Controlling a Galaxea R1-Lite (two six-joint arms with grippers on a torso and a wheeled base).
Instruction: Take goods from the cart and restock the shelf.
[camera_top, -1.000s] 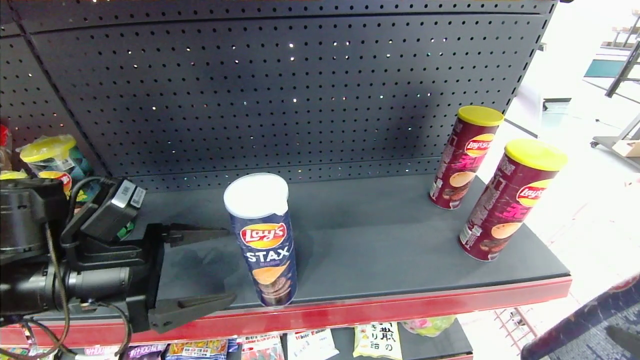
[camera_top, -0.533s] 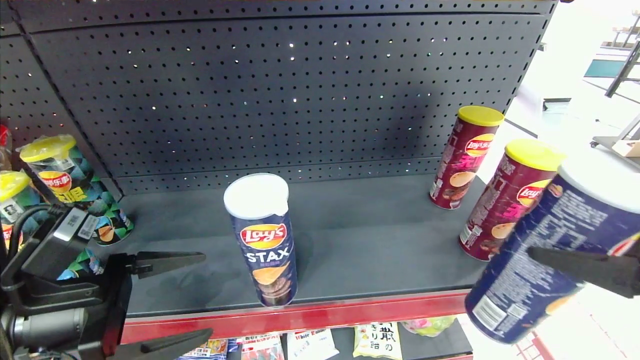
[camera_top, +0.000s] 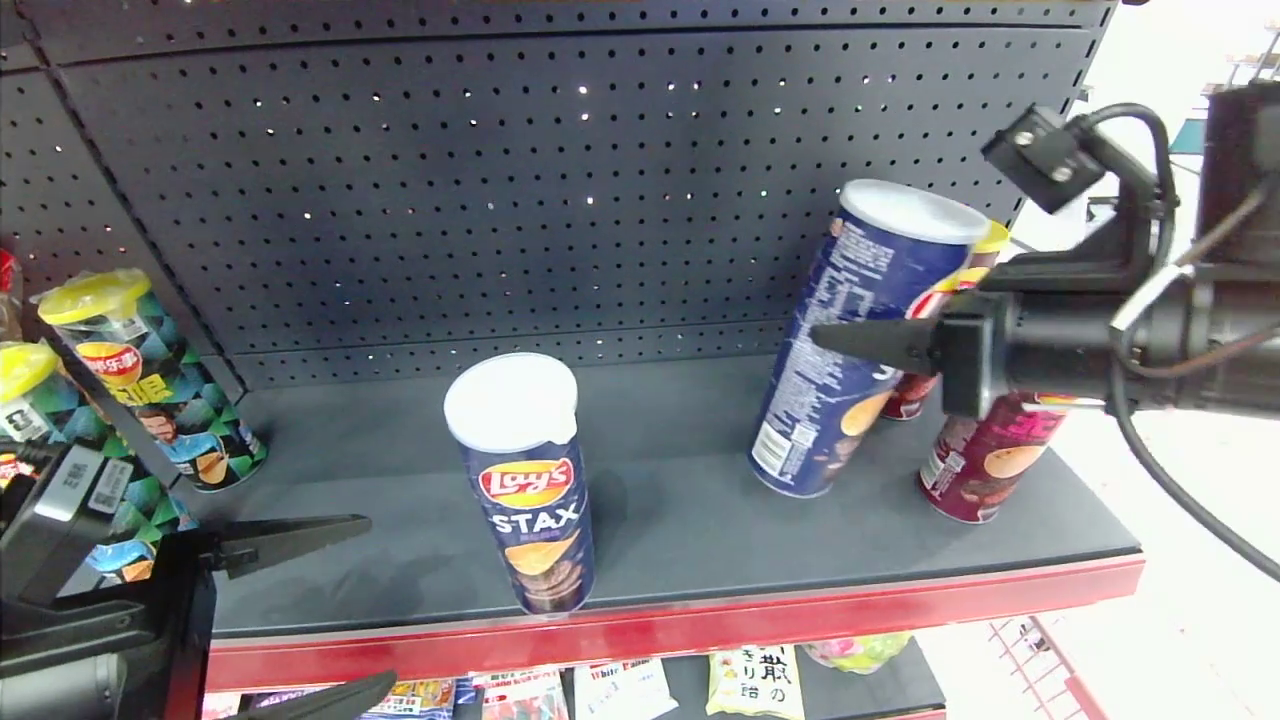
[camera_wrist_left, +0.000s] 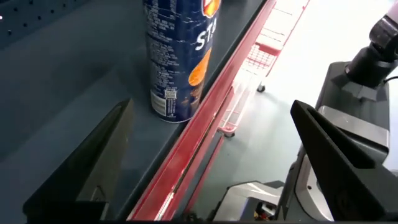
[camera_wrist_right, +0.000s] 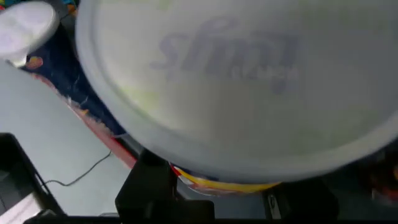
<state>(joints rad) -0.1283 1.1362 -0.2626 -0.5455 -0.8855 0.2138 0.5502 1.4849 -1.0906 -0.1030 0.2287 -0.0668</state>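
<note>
1. Spanning the middle of the head view: the dark shelf (camera_top: 700, 520), bearing a standing blue canister (camera_top: 525, 480) at lower centre near the red front lip, maroon canisters (camera_top: 985, 455) at the right, and teal canisters (camera_top: 150, 380) at the far left.
2. Sitting at the right of the frame: the right gripper (camera_top: 880, 345), clamping a held blue canister (camera_top: 850, 330) around its middle, tilted with the lid leaning toward upper right, partly covering the maroon canisters (base touching the shelf or just above it, impossible to tell).
3. Judging the step in hand as placement of that canister; calling next for righting it, lowering it flat onto bare shelf between the standing blue canister and the maroon canisters, then letting go without knocking the neighbours.
4. Hanging at lower left: the left gripper (camera_top: 370, 605), fingers spread wide and gripping nothing, just off the shelf's front lip.
5. Showing past the shelf's red lip in the left wrist view: a red wire frame (camera_wrist_left: 268, 45), probably the cart, contents impossible to tell.
6. Lying along the bottom edge of the head view: snack packets (camera_top: 760, 680) on a lower shelf.
</note>
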